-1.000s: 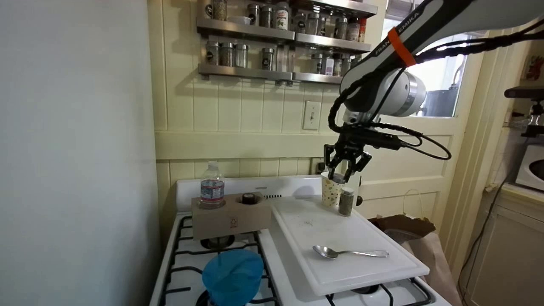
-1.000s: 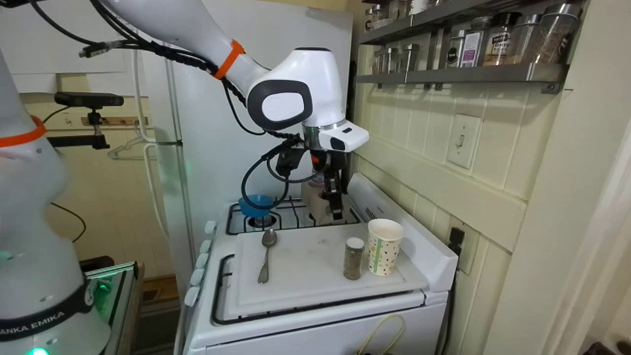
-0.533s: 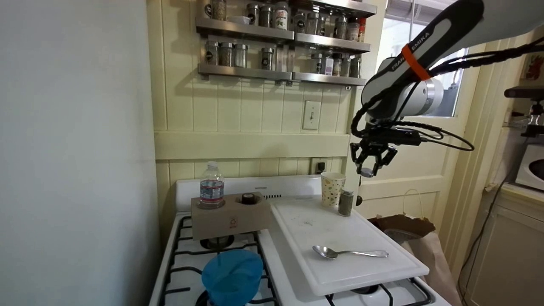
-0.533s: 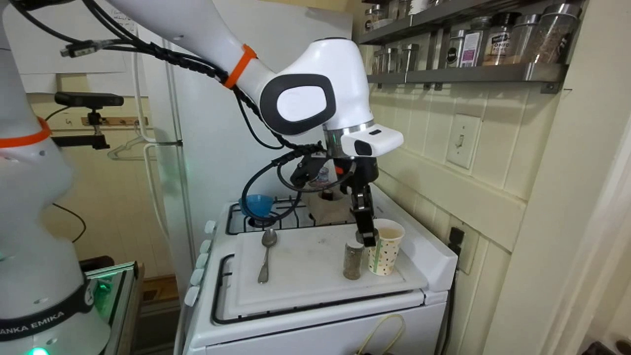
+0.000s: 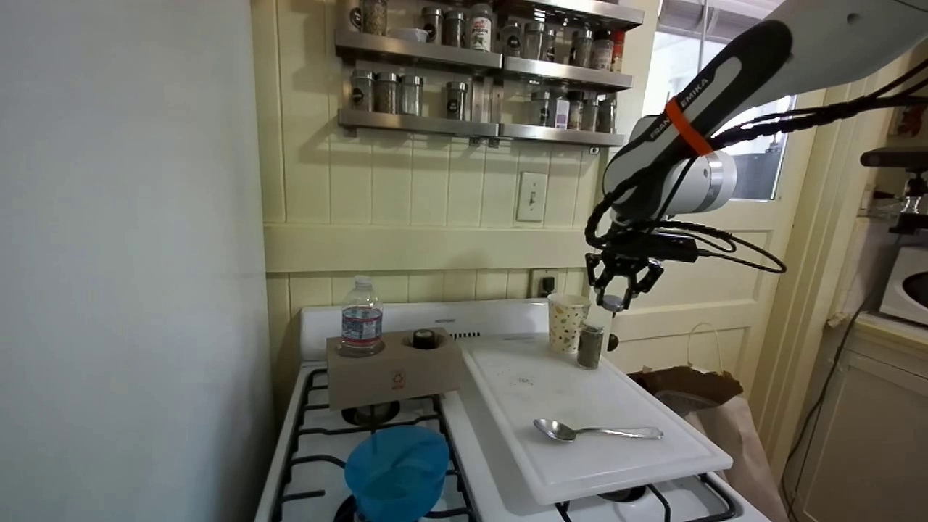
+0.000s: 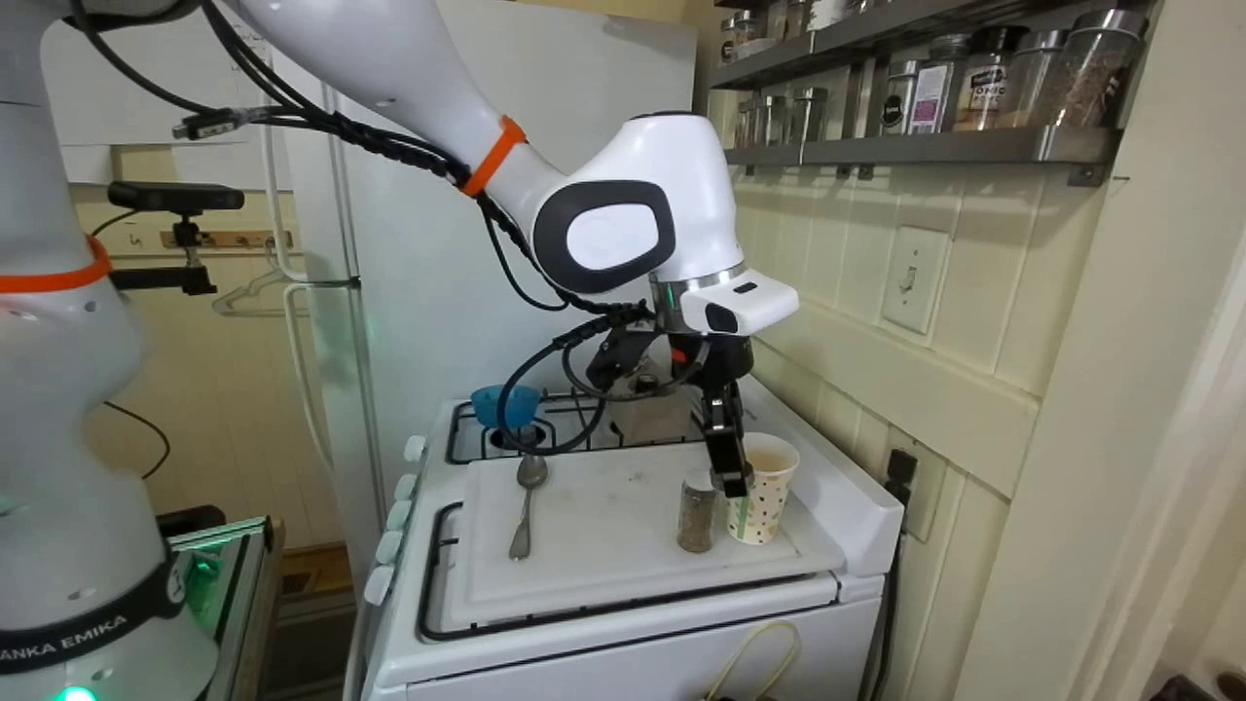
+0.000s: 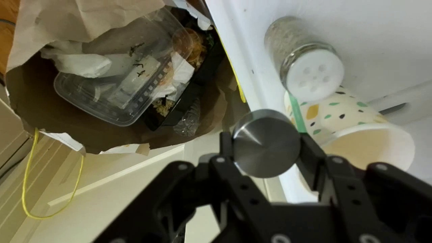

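White rectangular cutting board (image 5: 587,399): flat beneath the speckled white paper cup (image 5: 567,322).
Black two-fingered gripper (image 5: 614,298): jaws partly apart, pinching a round silver metal lid (image 7: 266,146).
Cup: upright.
Clear glass jar with white perforated top (image 7: 305,60): upright just beside the cup.
Lid: in the air near the cup.

On the robot arm (image 5: 739,69) we read "FRAN" and "EMIKA", separated by an orange band (image 5: 687,127); on the black base ring (image 6: 97,628) we read "ANKA EMIKA". We find the labels on the spice jars (image 6: 985,83) and the plastic bottle (image 5: 362,320) illegible
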Controlling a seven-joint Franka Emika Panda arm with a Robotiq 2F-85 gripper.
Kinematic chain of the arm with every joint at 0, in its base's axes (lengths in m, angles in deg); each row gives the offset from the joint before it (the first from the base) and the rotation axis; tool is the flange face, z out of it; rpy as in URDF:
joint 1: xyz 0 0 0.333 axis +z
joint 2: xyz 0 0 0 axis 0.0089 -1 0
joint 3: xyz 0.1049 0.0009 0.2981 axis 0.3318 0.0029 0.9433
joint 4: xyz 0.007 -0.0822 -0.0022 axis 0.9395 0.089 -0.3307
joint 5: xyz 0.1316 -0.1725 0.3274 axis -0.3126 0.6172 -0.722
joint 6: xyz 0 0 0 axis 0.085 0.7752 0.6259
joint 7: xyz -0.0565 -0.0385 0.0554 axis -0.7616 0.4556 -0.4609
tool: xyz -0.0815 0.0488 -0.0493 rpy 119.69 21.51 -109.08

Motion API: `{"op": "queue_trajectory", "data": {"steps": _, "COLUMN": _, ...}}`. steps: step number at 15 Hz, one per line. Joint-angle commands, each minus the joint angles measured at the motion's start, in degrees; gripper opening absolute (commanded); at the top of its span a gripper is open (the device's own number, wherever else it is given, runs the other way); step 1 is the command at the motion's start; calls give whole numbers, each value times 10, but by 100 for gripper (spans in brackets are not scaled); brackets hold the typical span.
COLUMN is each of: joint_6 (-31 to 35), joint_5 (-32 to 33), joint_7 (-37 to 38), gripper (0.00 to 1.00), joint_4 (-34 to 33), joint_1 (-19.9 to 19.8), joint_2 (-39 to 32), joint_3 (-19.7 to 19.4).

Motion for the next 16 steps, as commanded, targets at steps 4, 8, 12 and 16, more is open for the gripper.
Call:
{"op": "queue_trajectory", "data": {"steps": 4, "joint_6": -7, "joint_5": -42, "joint_7": 0, "gripper": 24, "joint_4": -6, "joint_1": 20, "joint_2": -9, "joint_3": 12}}
{"op": "queue_trajectory", "data": {"steps": 8, "joint_6": -12, "joint_5": -72, "joint_7": -7, "gripper": 24, "joint_4": -9, "joint_1": 27, "joint_2": -13, "joint_3": 19}}
{"op": "queue_trajectory", "data": {"steps": 12, "joint_6": -17, "joint_5": -72, "joint_7": -4, "gripper": 24, "joint_4": -9, "joint_1": 28, "joint_2": -16, "joint_3": 19}}
{"op": "queue_trajectory", "data": {"steps": 16, "joint_6": -31, "joint_5": -65, "joint_7": -3, "gripper": 24, "joint_4": -10, "joint_1": 28, "joint_2": -14, "joint_3": 17}}
